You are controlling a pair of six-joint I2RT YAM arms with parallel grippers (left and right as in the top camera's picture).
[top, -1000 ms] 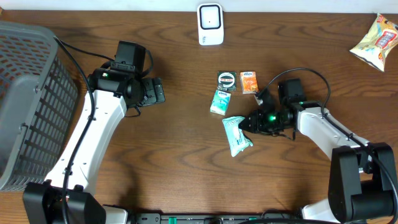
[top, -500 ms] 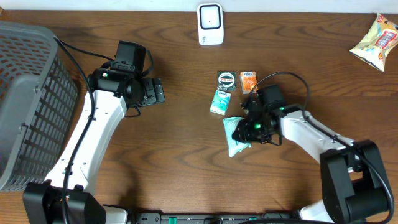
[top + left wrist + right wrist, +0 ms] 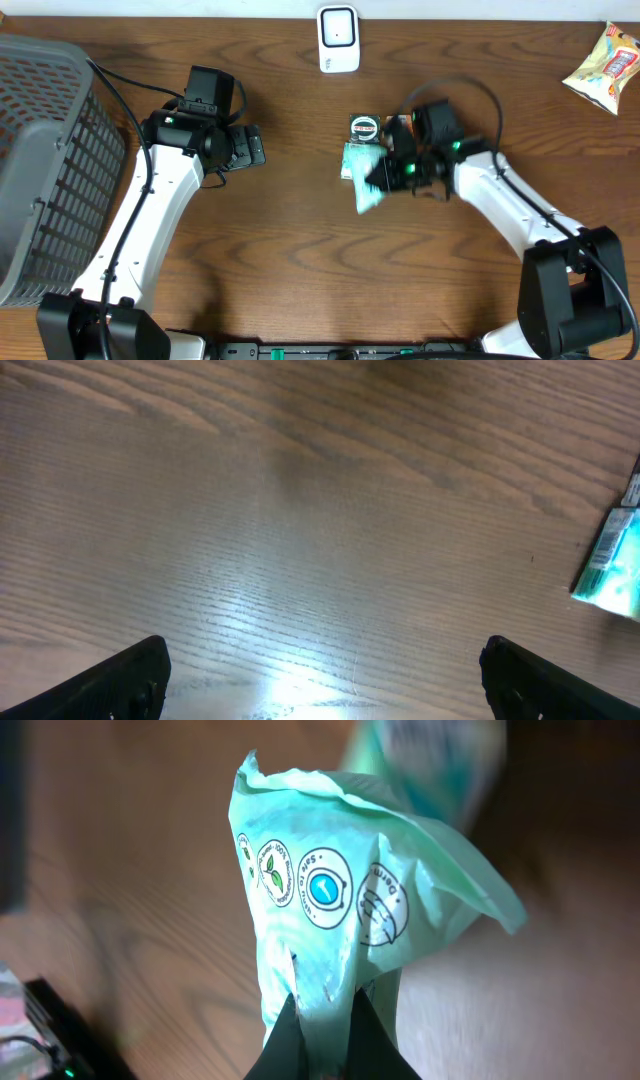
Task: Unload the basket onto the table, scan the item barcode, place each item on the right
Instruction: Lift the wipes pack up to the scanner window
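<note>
Wood-grain tabletop (image 3: 300,270) lay below as our right fingers (image 3: 283,1042), clamped on the mint-green pouch (image 3: 368,185) at frame centre, held it up, we judged, to face its barcode toward the white scanner (image 3: 338,38) at top, while our left fingers (image 3: 125,678) gaped empty.

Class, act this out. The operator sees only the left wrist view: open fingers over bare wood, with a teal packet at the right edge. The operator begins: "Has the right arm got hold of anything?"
Observer: Yes. The right fingers are shut on one end of a teal pouch.
Operator: Is it clear of the table?
Observer: It looks so. In the right wrist view the pouch stands free beyond the fingers, with the wood blurred behind it.
Operator: Where should it go?
Observer: Probably to the white scanner. Overhead, it stands at the table's far edge, beyond the pouch.
</note>
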